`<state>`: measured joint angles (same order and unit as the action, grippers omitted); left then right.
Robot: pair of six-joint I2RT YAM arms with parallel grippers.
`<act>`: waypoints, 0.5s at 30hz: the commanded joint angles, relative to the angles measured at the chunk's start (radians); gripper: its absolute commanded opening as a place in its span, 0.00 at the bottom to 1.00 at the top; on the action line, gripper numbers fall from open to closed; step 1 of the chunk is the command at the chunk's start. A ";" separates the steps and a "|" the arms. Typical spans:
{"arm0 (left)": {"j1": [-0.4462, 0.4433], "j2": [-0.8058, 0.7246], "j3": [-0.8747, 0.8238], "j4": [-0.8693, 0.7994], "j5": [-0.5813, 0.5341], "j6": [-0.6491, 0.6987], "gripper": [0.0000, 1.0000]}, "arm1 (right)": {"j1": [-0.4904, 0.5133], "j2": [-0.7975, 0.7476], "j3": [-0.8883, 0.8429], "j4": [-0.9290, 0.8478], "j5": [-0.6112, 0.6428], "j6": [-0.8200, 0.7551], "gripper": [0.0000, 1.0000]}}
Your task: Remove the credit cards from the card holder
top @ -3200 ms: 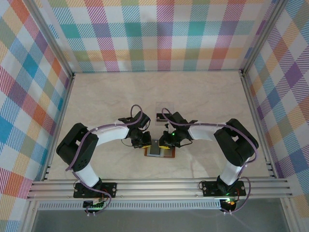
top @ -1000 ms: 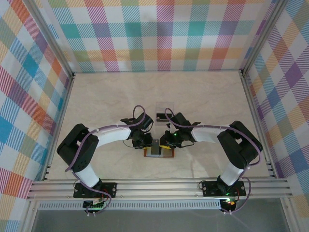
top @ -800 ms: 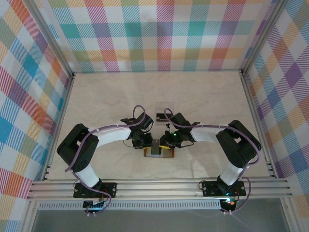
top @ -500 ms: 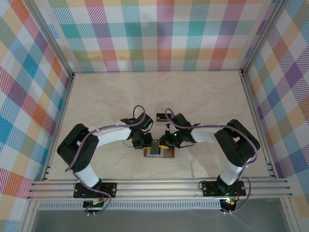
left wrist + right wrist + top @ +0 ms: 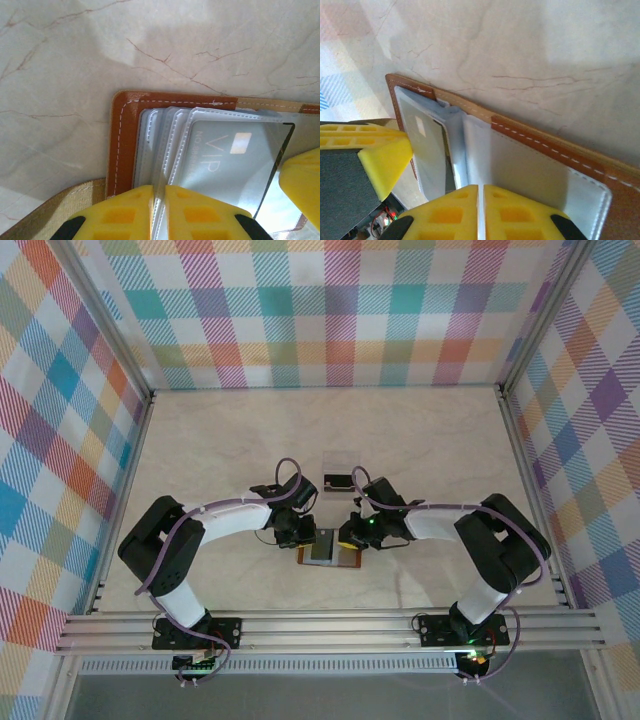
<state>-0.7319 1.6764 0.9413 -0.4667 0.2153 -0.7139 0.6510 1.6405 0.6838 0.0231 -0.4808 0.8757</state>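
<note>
The brown card holder (image 5: 346, 561) lies open on the table between both grippers. In the left wrist view its leather edge (image 5: 122, 135) frames several clear sleeves, and a grey credit card marked VIP (image 5: 230, 160) sits in the top one. My left gripper (image 5: 159, 196) is shut on a clear sleeve edge. My right gripper (image 5: 481, 200) is nearly shut over a thin pale sleeve leaf of the holder (image 5: 545, 140), holding nothing. The same card (image 5: 427, 150) shows left of that leaf. I cannot tell whether a card lies inside the pale leaf.
A clear plastic square (image 5: 340, 462) lies on the marble table (image 5: 430, 440) just behind the grippers, with a small dark-banded piece (image 5: 336, 481) at its near edge. Plaid walls and metal rails (image 5: 330, 625) ring the table. The left gripper's yellow finger (image 5: 385, 160) stands close beside the right one.
The right jaws have narrowed slightly over the pale leaf, and the right wrist has shifted slightly to the right. The left gripper has held still on its sleeve.
</note>
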 commanded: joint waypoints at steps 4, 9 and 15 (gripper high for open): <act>-0.007 0.038 -0.038 -0.046 -0.047 -0.005 0.15 | -0.002 0.016 -0.010 0.084 -0.062 0.026 0.17; -0.007 0.040 -0.037 -0.045 -0.045 -0.004 0.14 | -0.002 0.070 -0.007 0.172 -0.134 0.052 0.19; -0.008 0.045 -0.035 -0.044 -0.042 -0.004 0.14 | -0.002 0.097 0.004 0.137 -0.132 0.041 0.17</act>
<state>-0.7319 1.6764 0.9413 -0.4667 0.2153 -0.7139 0.6472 1.7103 0.6800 0.1570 -0.5838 0.9123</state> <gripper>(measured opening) 0.143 0.168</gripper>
